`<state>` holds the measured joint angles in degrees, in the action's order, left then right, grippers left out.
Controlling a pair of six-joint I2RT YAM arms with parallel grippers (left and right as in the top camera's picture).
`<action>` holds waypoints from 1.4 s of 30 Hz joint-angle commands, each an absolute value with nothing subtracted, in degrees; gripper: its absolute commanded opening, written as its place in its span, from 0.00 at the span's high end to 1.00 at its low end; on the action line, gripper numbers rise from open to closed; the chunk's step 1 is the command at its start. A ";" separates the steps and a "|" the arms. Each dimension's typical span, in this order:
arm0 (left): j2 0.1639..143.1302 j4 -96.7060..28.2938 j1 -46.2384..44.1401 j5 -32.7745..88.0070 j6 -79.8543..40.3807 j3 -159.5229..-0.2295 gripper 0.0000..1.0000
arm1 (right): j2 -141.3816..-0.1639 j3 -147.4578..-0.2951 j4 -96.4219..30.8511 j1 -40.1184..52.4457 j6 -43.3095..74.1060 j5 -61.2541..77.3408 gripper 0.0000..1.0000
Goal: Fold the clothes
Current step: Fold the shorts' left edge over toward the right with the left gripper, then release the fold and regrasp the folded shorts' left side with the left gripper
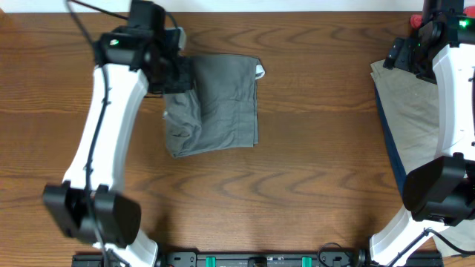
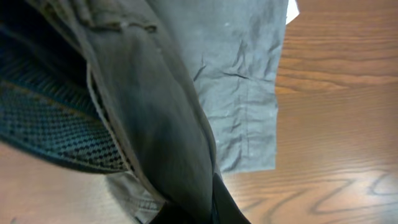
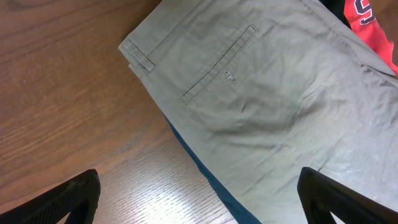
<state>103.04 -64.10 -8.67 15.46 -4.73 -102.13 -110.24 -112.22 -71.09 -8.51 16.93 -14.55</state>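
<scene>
The grey-green shorts (image 1: pixel 219 104) lie roughly folded on the wooden table, left of centre. My left gripper (image 1: pixel 177 74) is shut on their upper left edge. In the left wrist view the cloth (image 2: pixel 161 112) hangs out of the jaws (image 2: pixel 211 205) and hides the fingertips, with mesh pocket lining (image 2: pixel 50 124) showing. My right gripper (image 1: pixel 407 58) is open and empty above the waistband corner of the beige shorts (image 1: pixel 412 111). In the right wrist view its fingers (image 3: pixel 199 190) straddle the beige shorts (image 3: pixel 261 93) without touching them.
The beige shorts top a pile at the right table edge, over a blue garment (image 3: pixel 205 174), with red (image 3: pixel 367 18) and black (image 3: pixel 339 9) cloth behind. A white tag (image 1: pixel 260 71) sticks out at the grey-green shorts' top right corner.
</scene>
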 commanded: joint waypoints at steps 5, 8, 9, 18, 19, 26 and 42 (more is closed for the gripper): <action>109.75 -61.28 -9.37 16.08 -5.23 -102.50 0.93 | -110.50 -112.27 -71.18 -8.56 16.47 -14.72 0.01; 110.98 -60.05 -9.80 16.03 -5.21 -102.50 0.94 | -110.50 -112.27 -71.16 -8.56 16.47 -14.72 0.01; 111.31 -59.68 -10.04 16.01 -5.21 -102.50 0.94 | -110.50 -112.27 -71.16 -8.56 16.47 -14.72 0.01; 112.40 -58.59 -12.12 16.01 -5.23 -102.43 0.64 | -110.50 -112.27 -71.16 -8.56 16.47 -14.72 0.01; 112.42 -58.59 -12.38 16.01 -5.23 -102.45 0.63 | -110.50 -112.27 -71.16 -8.56 16.47 -14.72 0.01; 112.42 -59.16 -13.47 16.03 -5.23 -102.45 0.62 | -110.50 -112.27 -71.18 -8.56 16.47 -14.72 0.01; 113.21 -56.34 -13.47 17.26 -5.26 -97.76 0.94 | -110.50 -112.27 -71.16 -8.56 16.47 -14.72 0.01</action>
